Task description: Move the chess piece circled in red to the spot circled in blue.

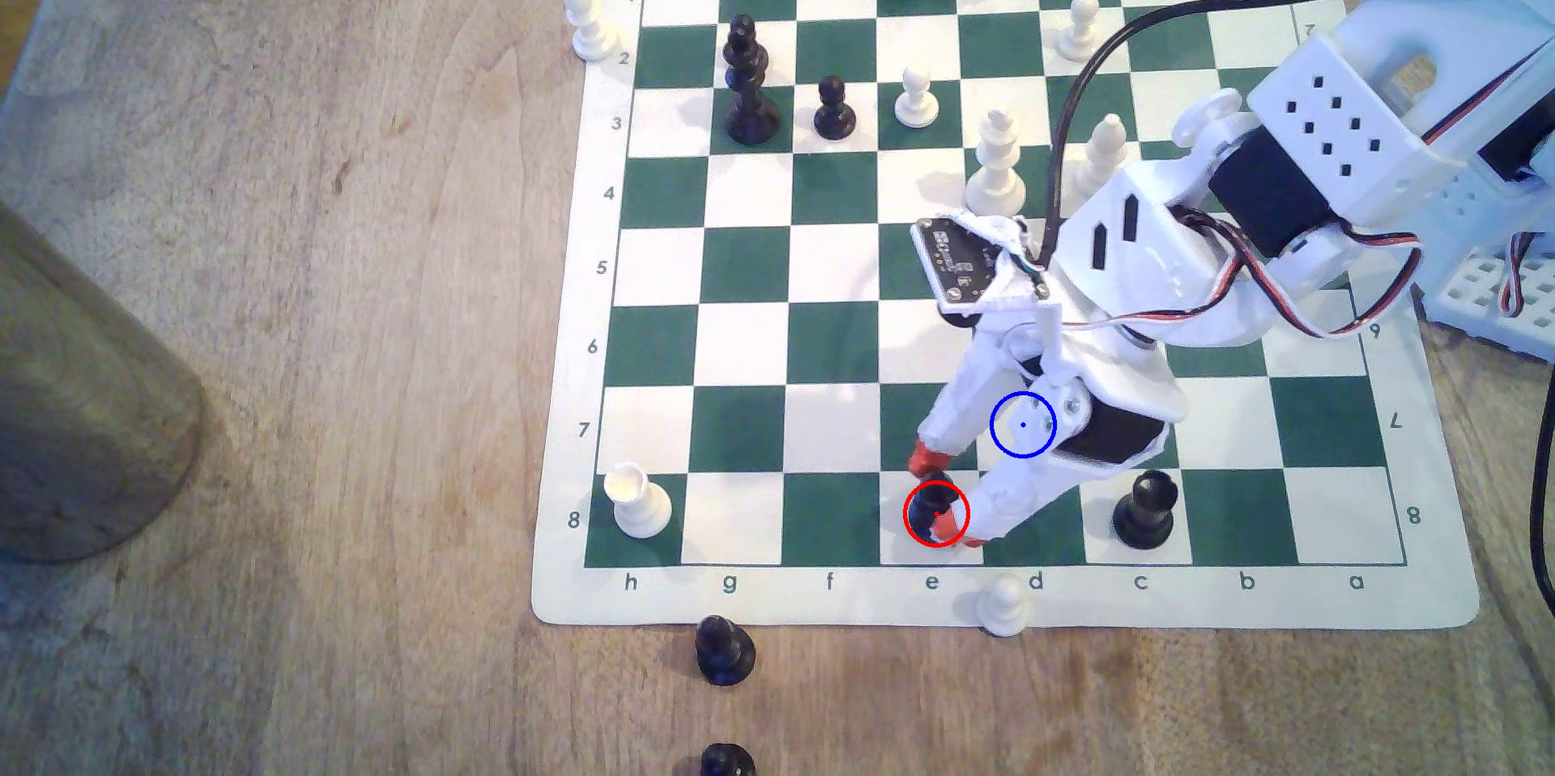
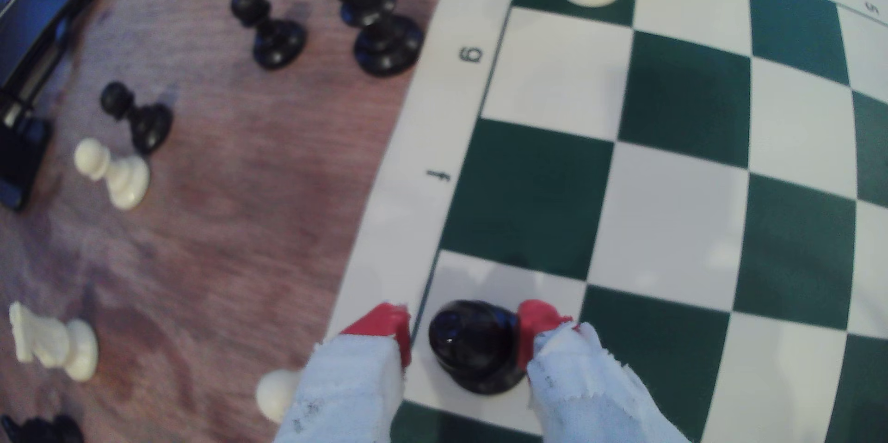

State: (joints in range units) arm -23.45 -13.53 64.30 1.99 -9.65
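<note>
Red-tipped and wrapped in white tape, the pincer point(image 1: 941, 490) stands low over the near edge of the chessboard point(image 1: 740, 423), its jaws parted just wider than the black chess piece point(image 1: 932, 508) that sits between them. In the wrist view one red fingertip point(image 2: 533, 327) lies against or just beside the piece point(image 2: 473, 344), while the other is a little apart from it, out over the board's cream border; whether the first one truly touches cannot be told. Nothing is lifted: the piece rests on its cream square at the board's edge row.

It is glossy black, with a wide round base narrowing upward. Seen from almost straight above, its top is hard to make out, and in the exterior view the red ring and one fingertip cover part of it.

The blue-ringed spot point(image 1: 1022, 424) lies just behind the fingertips, but the ring is drawn over the pincer's white body, which hides the square beneath. A black crown-topped piece point(image 1: 1144, 507) stands near the pincer's side, well clear of the jaws.
</note>
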